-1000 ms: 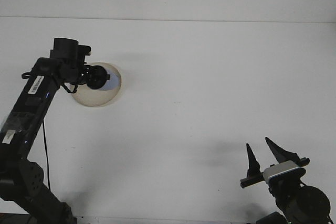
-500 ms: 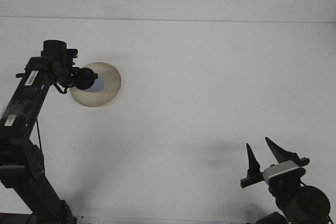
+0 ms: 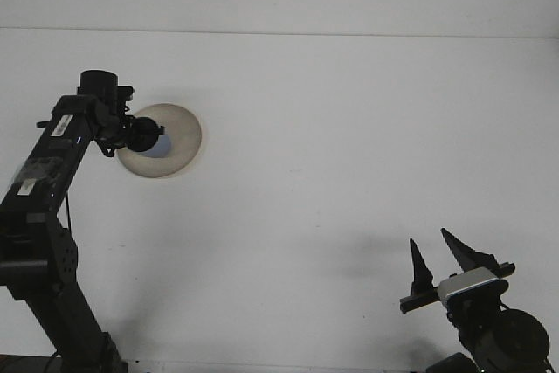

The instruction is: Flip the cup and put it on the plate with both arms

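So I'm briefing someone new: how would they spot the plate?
On the white table, look far left where the left arm's gripper reaches. The plate is the round beige disc under it, the table's only flat round thing.

Left arm point(image 3: 52, 181): matte black, boxy link with white printed labels and a small blue light; thin black cable alongside; cylindrical black cap at wrist. Right gripper point(image 3: 444, 261): two black pointed triangular fingers point(image 3: 417, 265) on a black crossbar; silver-grey block beneath; round black joint below.

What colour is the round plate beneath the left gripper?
Pale beige round plate, seen best in the front view.
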Robot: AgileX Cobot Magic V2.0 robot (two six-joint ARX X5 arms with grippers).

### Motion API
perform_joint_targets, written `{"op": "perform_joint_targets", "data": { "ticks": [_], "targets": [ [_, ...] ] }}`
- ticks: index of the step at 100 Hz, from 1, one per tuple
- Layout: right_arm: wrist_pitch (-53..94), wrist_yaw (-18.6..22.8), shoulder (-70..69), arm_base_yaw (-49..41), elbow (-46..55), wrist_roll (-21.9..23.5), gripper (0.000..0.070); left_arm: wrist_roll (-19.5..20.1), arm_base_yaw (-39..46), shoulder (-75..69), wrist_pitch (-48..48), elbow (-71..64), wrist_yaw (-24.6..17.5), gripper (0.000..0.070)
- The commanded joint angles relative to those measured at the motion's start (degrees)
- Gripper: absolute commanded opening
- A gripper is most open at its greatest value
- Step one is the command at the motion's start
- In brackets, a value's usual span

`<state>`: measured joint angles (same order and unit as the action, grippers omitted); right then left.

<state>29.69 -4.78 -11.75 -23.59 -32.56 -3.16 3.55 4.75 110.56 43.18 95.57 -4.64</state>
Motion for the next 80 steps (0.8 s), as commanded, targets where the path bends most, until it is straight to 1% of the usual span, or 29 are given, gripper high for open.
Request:
{"op": "perform_joint_targets", "data": {
  "ticks": [1,13,17,21,27,28,30,33,38,62,80],
  "targets": [
    [-0.48,-0.22,0.07,-0.20,-0.20,0.37,0.0356,0.31,0.11,1.29,-0.81,1.25,0.24,0.0013],
    [-0.48,-0.22,0.07,-0.20,-0.20,0.37,0.0356,0.28,0.11,1.31,-0.96,1.25,0.37,0.0018],
    [-0.48,-0.22,0.07,-0.20,-0.20,0.37,0.0356,0.31,0.11,1.33,-0.96,1.25,0.37,0.0038],
    [-0.48,-0.22,0.07,-0.20,-0.20,0.37,0.0356,0.31,0.11,1.33,-1.09,1.25,0.37,0.0118],
    [-0.48,-0.22,0.07,-0.20,-0.20,0.37,0.0356,0.28,0.11,1.33,-1.36,1.25,0.37,0.0258],
    [-0.48,-0.22,0.07,-0.20,-0.20,0.37,0.0356,0.28,0.11,1.33,-1.38,1.25,0.37,0.0270],
    [-0.48,-0.22,0.07,-0.20,-0.20,0.37,0.0356,0.28,0.11,1.33,-1.53,1.25,0.35,0.0315],
    [-0.48,-0.22,0.07,-0.20,-0.20,0.37,0.0356,0.28,0.11,1.33,-1.84,1.25,0.35,0.0351],
    [-0.48,-0.22,0.07,-0.20,-0.20,0.37,0.0356,0.31,0.11,1.31,-2.60,1.25,0.11,0.0378],
    [-0.48,-0.22,0.07,-0.20,-0.20,0.37,0.0356,0.28,0.11,-2.05,-3.04,3.28,0.09,0.0389],
    [-0.48,-0.22,0.07,-0.20,-0.20,0.37,0.0356,0.28,0.13,-10.21,-3.10,3.61,0.11,0.0390]
  ]
}}
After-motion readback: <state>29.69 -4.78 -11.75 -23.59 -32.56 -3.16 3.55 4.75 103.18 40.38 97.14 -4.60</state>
